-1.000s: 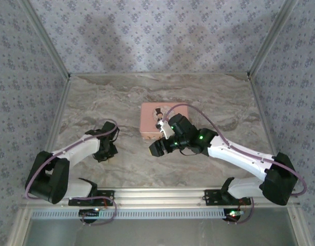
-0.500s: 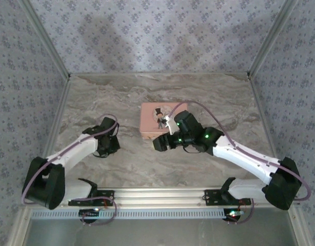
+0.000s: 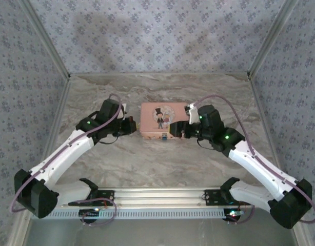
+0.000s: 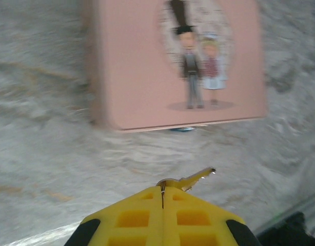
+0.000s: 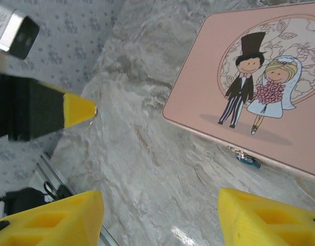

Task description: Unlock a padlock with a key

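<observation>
Now the left gripper (image 4: 162,190) pinches the key (image 4: 192,179) left of the tin (image 4: 142,66); the right gripper (image 5: 160,218) stands open and empty beside it, with the padlock (image 5: 248,162) at the tin's front edge.

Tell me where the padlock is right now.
In the top view the padlock sits at the middle of the near edge of the pink tin. The right wrist view shows it lower right, just below that edge.
</observation>
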Controlling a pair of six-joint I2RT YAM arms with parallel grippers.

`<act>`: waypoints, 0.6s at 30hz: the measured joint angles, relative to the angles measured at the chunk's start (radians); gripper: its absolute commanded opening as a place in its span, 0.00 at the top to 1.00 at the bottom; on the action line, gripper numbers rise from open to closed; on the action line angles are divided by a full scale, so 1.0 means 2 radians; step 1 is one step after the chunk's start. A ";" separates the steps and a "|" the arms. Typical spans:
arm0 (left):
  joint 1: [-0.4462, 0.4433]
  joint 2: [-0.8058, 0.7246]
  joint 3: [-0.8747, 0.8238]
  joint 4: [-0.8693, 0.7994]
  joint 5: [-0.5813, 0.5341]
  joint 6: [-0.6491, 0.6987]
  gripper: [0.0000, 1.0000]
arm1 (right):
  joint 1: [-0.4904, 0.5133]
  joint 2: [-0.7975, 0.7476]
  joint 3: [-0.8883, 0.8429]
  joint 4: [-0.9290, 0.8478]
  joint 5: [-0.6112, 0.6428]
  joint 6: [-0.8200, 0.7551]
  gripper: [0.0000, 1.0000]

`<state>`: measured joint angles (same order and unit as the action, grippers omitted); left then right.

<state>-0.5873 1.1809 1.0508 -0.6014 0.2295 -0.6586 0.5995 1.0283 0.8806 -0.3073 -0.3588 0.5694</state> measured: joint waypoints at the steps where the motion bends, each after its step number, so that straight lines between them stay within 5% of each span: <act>1: -0.010 0.006 0.013 0.003 0.005 0.006 1.00 | -0.010 0.001 0.000 0.006 -0.012 0.011 0.45; 8: -0.063 0.047 0.076 0.015 0.023 0.032 1.00 | -0.013 0.010 -0.001 0.057 -0.073 0.075 0.49; 18: -0.105 0.078 0.103 0.015 0.019 0.046 1.00 | -0.001 0.023 0.000 0.073 -0.081 0.113 0.58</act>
<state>-0.7979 1.3361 1.2564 -0.5713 0.2684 -0.5674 0.5983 1.0752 0.8810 -0.1604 -0.5209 0.7948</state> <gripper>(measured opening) 0.042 0.428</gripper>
